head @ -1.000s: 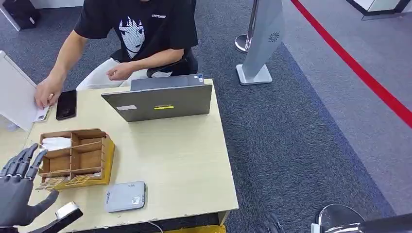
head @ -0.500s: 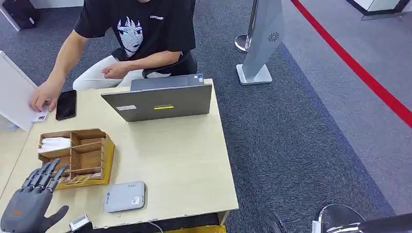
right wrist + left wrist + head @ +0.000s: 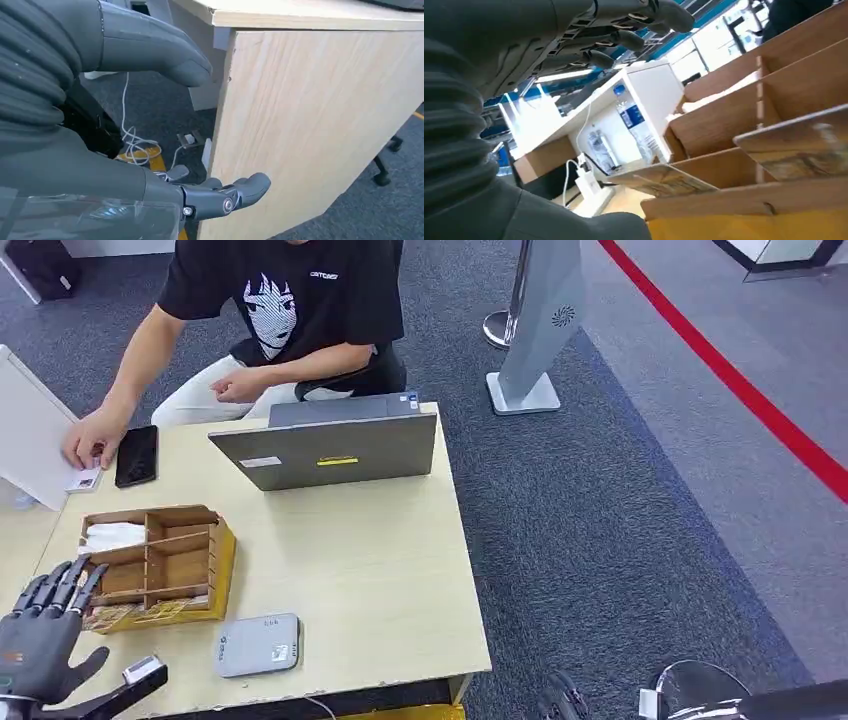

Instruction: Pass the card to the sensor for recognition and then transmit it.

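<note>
on the surface (image 3: 380, 570): a pale wooden top carrying a card organizer, a reader, a laptop and a phone.
left robot hand (image 3: 40, 635): raised at the near left corner of the surface, fingers spread and straight, thumb out to the side, grasping nothing; it sits just beside the near left end of the card organizer, and the head view does not settle whether they touch.
right robot hand (image 3: 150, 125): hangs below the surface edge beside the wooden side panel (image 3: 310, 130), fingers apart and lightly curved, nothing in it.
card organizer (image 3: 160, 565): brown wooden box with several open compartments on a yellow base, at the left of the surface.
cards (image 3: 664, 180): printed cards lie slanted in the near compartments of the organizer, close in front of the left robot hand; white paper fills the far left compartment.
sensor (image 3: 257, 644): flat grey reader with a small label, near the front edge of the surface, just right of the organizer.
laptop (image 3: 325, 448): grey, open, its lid back facing the robot, at the far edge.
phone (image 3: 136, 454): black, flat, at the far left.
person (image 3: 280, 310): seated behind the laptop in a black printed shirt, one hand resting on a small white card (image 3: 84, 480) beside the phone.
</note>
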